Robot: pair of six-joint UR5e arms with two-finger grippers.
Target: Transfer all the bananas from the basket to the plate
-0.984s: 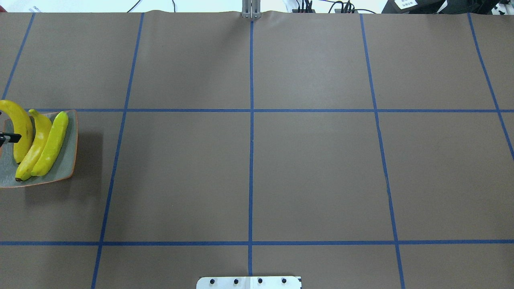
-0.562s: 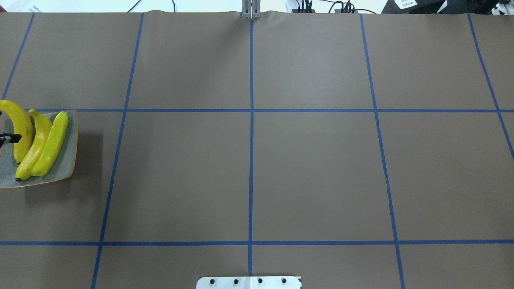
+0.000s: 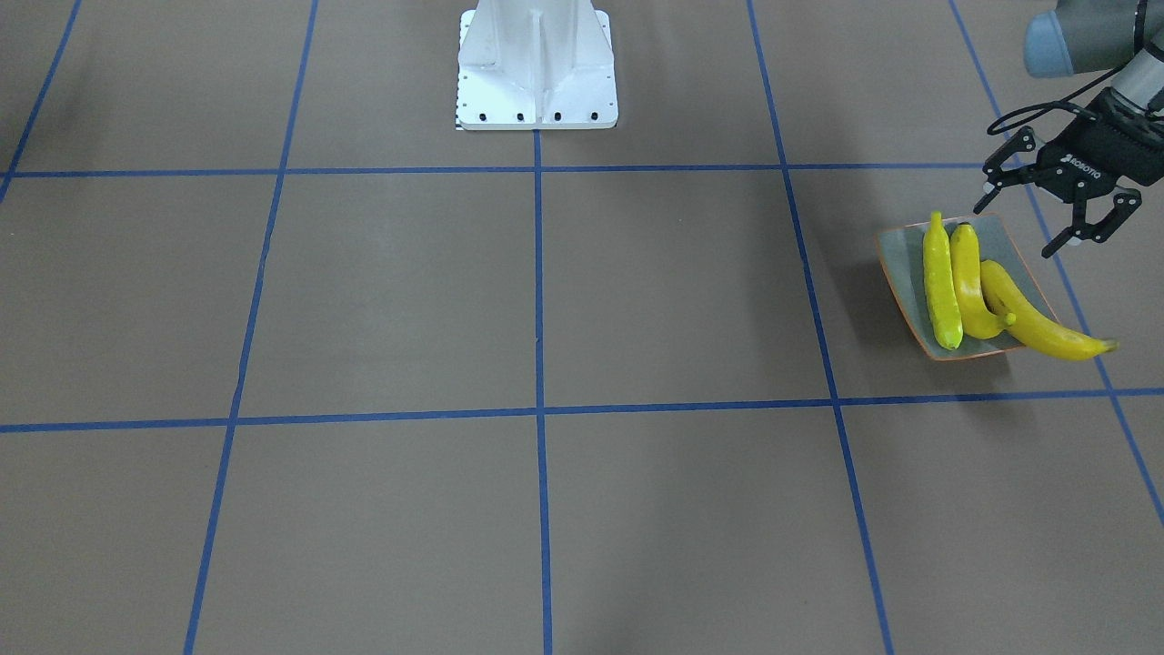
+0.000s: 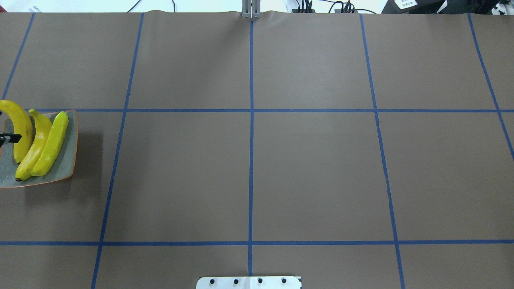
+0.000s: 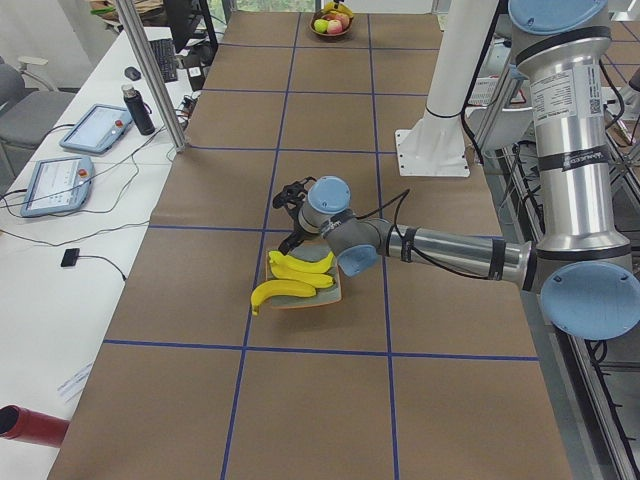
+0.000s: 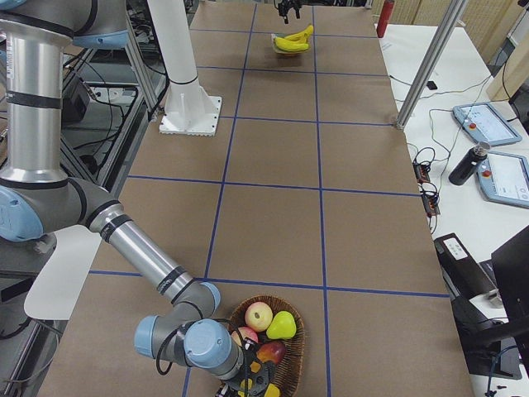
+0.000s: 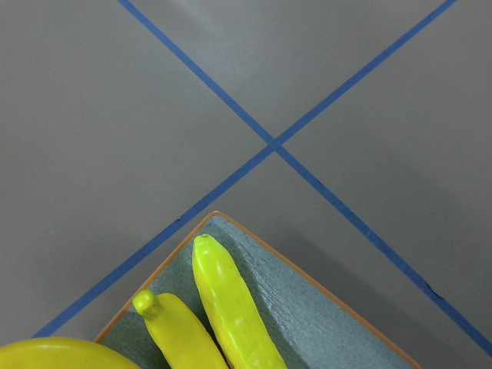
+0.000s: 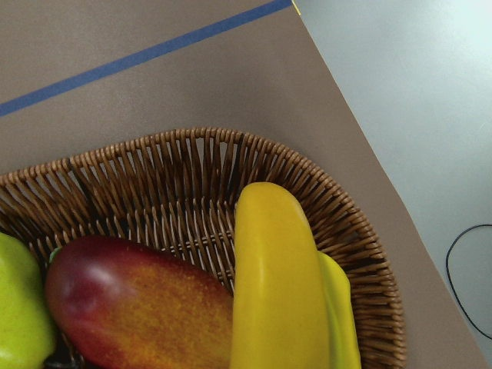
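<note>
The brown worktop (image 4: 249, 176), gridded with blue tape, carries everything. The wicker basket (image 8: 200, 154) sits directly under the right hand (image 6: 246, 382), which is low at the basket's rim by the fruit. Only the side camera catches that hand, so I cannot tell how far apart its fingers stand or whether it grips anything. Just below its wrist camera the fourth banana (image 8: 277, 292) lies in the basket, touching a red-orange mango (image 8: 138, 300). A green fruit (image 8: 17, 311) lies on the mango's other side.

The plate (image 3: 900, 259) lies beneath the left hand (image 3: 1014, 227). That hand hovers above the plate's robot-side corner with its fingers spread wide and nothing between them. Three bananas (image 3: 968, 282) rest side by side on the plate, running away from that hand. The one on the hand's outer side overhangs the plate's far edge, its tip out above the worktop.

Against the overhead pictures from a second ago, nothing differs. The left hand's one visible fingertip (image 4: 12, 138) sits at the same spot over the outermost banana, and the plate and bananas lie just as they did.
</note>
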